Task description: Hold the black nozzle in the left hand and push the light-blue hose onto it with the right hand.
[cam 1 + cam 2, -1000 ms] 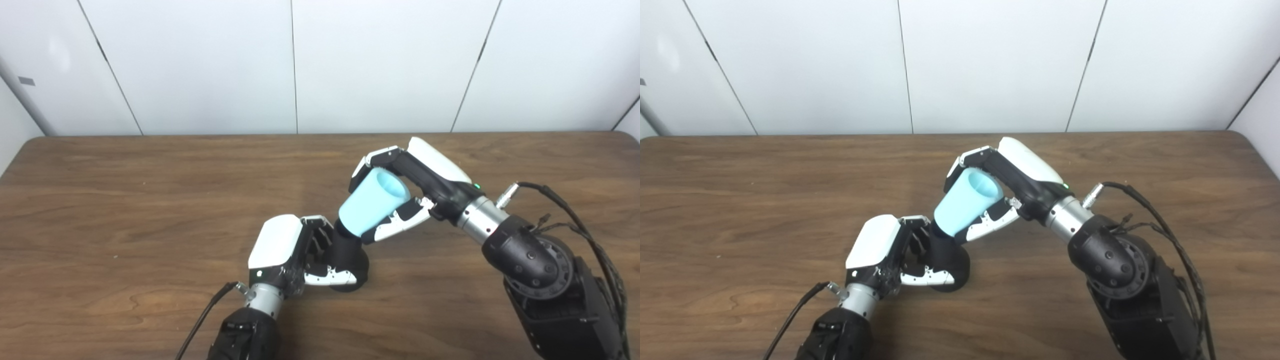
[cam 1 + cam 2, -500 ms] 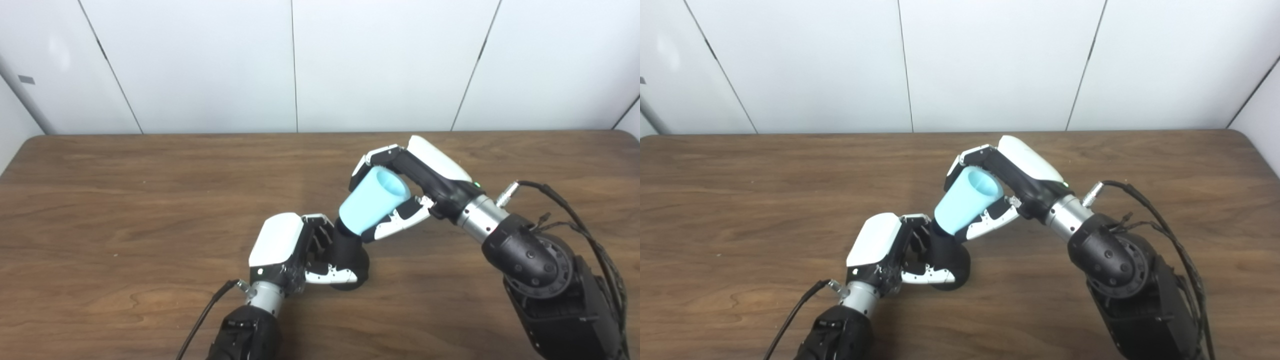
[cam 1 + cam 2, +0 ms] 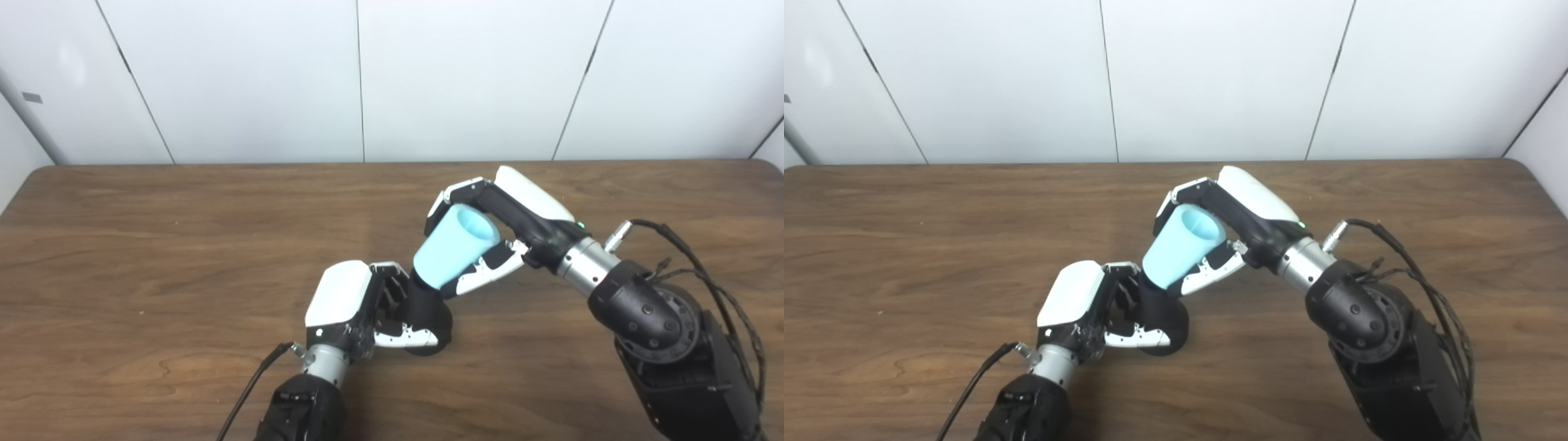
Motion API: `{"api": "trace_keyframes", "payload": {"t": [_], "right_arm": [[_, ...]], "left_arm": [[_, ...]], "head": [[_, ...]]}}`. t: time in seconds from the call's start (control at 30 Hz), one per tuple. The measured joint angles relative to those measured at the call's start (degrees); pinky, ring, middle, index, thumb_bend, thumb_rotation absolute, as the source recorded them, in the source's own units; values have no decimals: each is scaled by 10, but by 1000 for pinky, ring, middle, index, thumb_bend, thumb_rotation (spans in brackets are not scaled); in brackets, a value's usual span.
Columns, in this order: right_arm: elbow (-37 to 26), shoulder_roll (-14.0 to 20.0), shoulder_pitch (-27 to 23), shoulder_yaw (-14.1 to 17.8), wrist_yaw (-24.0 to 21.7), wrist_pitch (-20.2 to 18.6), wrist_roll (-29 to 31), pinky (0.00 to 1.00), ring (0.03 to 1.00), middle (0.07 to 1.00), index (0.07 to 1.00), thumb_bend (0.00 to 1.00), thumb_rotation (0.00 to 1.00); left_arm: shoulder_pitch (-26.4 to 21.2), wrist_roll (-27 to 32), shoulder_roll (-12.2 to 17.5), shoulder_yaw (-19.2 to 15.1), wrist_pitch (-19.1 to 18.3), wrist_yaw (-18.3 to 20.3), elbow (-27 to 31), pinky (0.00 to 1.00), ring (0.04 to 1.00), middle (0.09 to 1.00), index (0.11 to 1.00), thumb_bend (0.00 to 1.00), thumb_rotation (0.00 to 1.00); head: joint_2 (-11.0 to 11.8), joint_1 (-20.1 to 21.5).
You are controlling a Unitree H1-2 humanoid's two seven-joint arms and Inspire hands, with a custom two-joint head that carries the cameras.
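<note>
Hose [image 3: 452,245], light blue and tapered like a cone, lies tilted with its long axis running from lower left to upper right: the narrow end points down-left and meets the top of the black nozzle [image 3: 429,309], while the wide open mouth faces up-right toward the right wrist. Whether the narrow end is seated over the nozzle tip or only touching it cannot be told. The right hand [image 3: 508,229] grips the hose, fingers wrapped over its far side and the thumb pressed along its near side. The left hand [image 3: 361,303] is closed around the nozzle, fingers behind it and the thumb across its front; the nozzle's rounded base sits low, at or just above the table [image 3: 153,245], near the middle and toward the front. Both forearms come up from the bottom edge, the right arm bulky at lower right with black cables [image 3: 704,263] looping beside it. Bare wood stretches wide to the left and behind the hands as far as the white wall panels [image 3: 245,79] at the rear edge.
</note>
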State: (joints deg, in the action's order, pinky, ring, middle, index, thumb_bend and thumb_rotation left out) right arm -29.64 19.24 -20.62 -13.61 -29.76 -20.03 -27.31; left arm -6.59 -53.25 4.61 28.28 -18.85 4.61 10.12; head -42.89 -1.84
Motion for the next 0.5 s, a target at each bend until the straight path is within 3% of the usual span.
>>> {"api": "trace_keyframes", "payload": {"t": [0.5], "right_arm": [[0,10,-34,-41,-23,0,-38,404,398,522,468,500,0]], "left_arm": [[-4,-7,-4,8,-25,9,3,429,435,451,484,505,0]], "head": [[-1,-2]]}}
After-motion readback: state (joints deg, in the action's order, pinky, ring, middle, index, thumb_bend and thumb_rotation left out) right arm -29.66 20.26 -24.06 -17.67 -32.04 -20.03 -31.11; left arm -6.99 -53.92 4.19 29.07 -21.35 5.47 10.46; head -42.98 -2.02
